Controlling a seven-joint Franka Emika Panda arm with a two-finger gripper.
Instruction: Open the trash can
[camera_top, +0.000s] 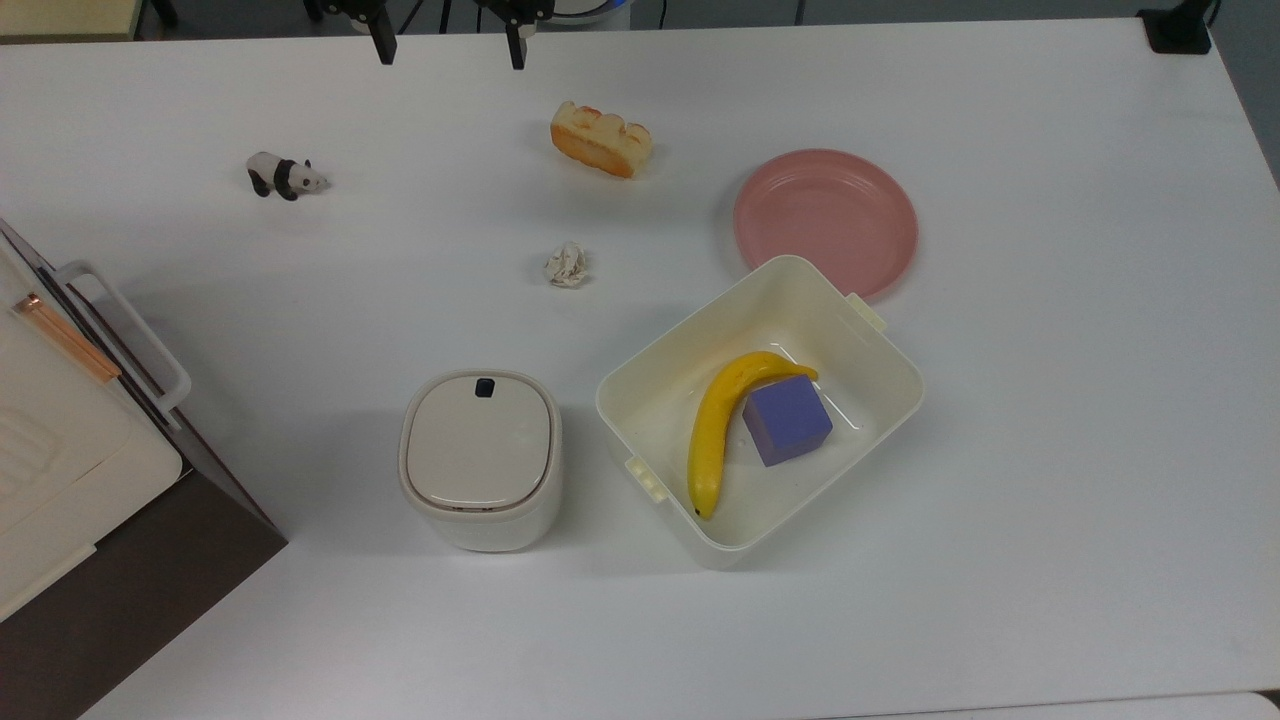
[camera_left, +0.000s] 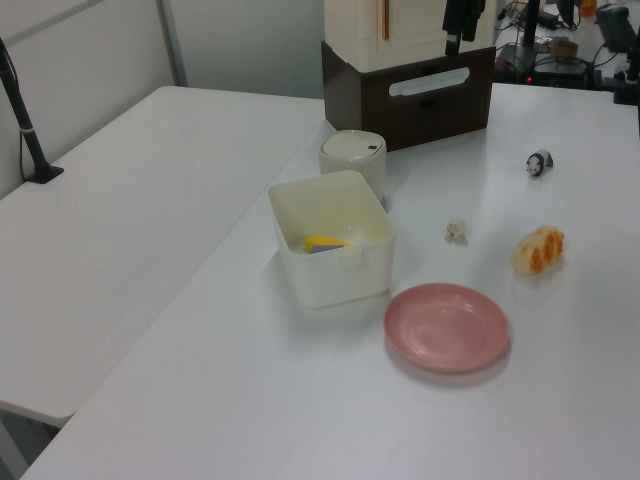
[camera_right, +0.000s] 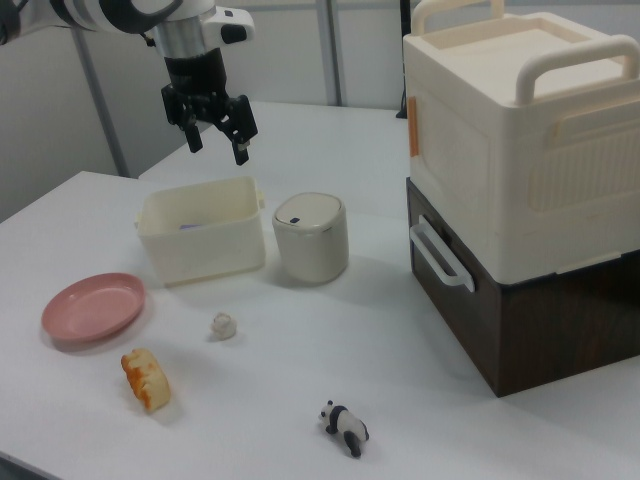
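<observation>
The trash can (camera_top: 480, 460) is a small cream-white bin with a beige lid lying flat and shut. A small dark button (camera_top: 484, 387) sits at the lid's far edge in the top view. The trash can (camera_right: 310, 238) stands right of the cream tub in the right view, and the trash can (camera_left: 353, 155) sits in front of the brown cabinet in the left view. My gripper (camera_top: 448, 45) hangs at the top view's upper edge, far from the bin. In the right view the gripper (camera_right: 218, 145) is high above the table, open, with nothing between its fingers.
A cream tub (camera_top: 650, 395) beside the bin holds a banana (camera_top: 715, 430) and a purple cube (camera_top: 787, 419). A pink plate (camera_top: 826, 220), a bread piece (camera_top: 601, 139), a paper ball (camera_top: 566, 265) and a panda toy (camera_top: 285, 176) lie around. A cream box on a brown cabinet (camera_right: 520, 200) stands nearby.
</observation>
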